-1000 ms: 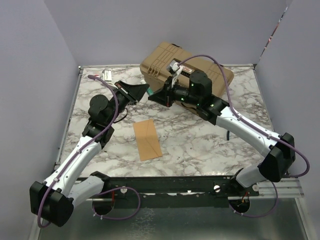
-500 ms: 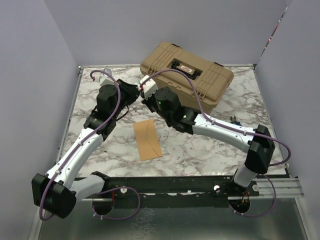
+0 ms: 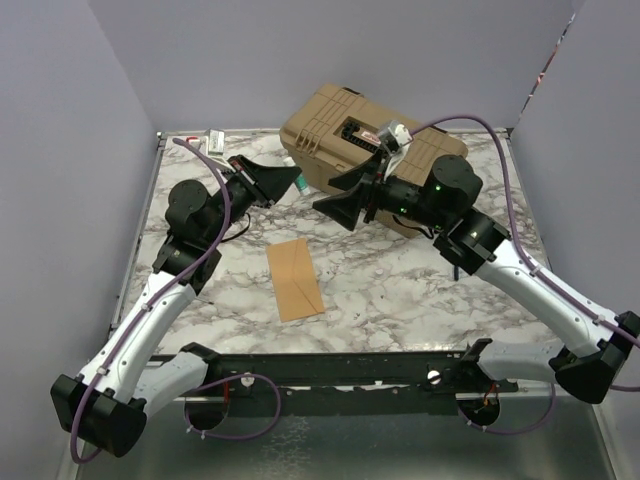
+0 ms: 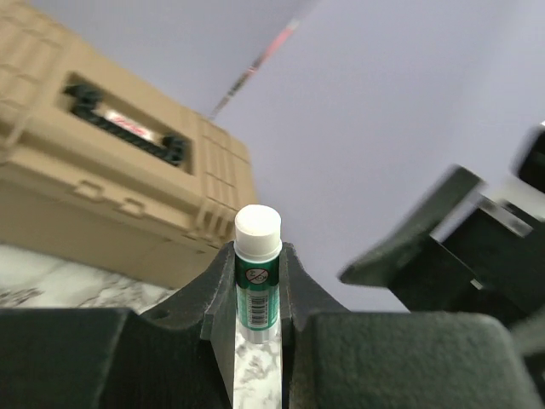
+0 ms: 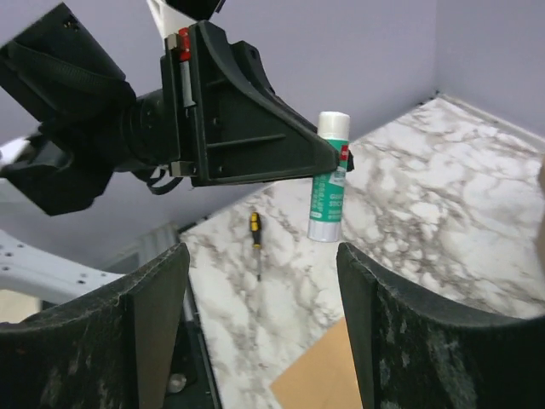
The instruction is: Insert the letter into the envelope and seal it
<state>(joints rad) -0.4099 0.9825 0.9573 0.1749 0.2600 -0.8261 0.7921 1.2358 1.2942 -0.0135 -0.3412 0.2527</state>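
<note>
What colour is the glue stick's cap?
White cap on a green-labelled glue stick; clearest in the left wrist view.

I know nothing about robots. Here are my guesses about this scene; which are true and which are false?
1. The left end effector grips a glue stick. True.
2. The right end effector holds the envelope. False: its fingers are spread apart with nothing between them, and the envelope lies flat on the table.
3. The glue stick's cap is off. False: the white cap sits on the tube.
4. A tan hard case stands at the far side of the table. True.
5. The screwdriver lies on top of the case. False: it lies on the marble tabletop.
</note>
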